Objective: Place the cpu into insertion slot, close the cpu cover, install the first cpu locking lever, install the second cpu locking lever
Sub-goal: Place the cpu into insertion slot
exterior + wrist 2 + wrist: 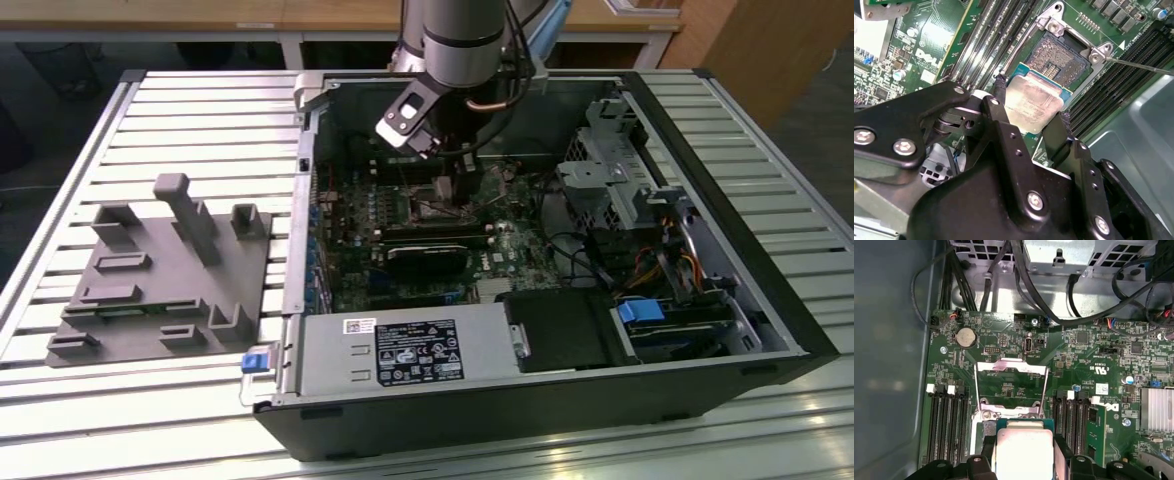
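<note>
Exterior view: the gripper hangs inside the open computer case on the bench, over the motherboard

Second wrist view: the jaws are closed partway on two opposite edges of the cpu. The insertion slot lies bare just beyond it, with the cpu not yet seated

First wrist view: the cpu cover stands open

Judgement: the first step, placement, is in hand. Seating calls for the cpu square to the insertion slot and lowered flat

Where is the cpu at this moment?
In the second wrist view, the small square silver-grey cpu is held between the black jaws, close to the open dark square insertion slot, not yet in it.
</note>
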You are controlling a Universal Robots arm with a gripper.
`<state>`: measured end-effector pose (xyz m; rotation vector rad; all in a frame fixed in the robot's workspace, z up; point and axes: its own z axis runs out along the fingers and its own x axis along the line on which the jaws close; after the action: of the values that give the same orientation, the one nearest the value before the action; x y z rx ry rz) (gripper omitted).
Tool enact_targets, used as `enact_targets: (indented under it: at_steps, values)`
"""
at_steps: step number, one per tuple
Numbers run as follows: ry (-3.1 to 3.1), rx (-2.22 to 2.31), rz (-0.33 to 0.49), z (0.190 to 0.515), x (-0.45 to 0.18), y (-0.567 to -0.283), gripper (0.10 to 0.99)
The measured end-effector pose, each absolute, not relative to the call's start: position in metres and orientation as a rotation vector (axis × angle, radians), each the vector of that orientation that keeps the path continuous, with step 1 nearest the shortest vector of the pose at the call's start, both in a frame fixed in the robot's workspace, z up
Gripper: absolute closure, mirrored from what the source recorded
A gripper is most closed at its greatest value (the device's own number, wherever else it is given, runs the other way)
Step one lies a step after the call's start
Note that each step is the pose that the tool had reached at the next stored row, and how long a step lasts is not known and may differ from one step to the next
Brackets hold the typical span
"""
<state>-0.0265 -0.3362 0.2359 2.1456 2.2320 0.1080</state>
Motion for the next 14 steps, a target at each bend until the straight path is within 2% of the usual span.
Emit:
enact_targets:
  at_steps: [14]
  values:
    - [2.232, 2.146, 0.108, 0.2297, -0.0267, -0.3362, 0.545]
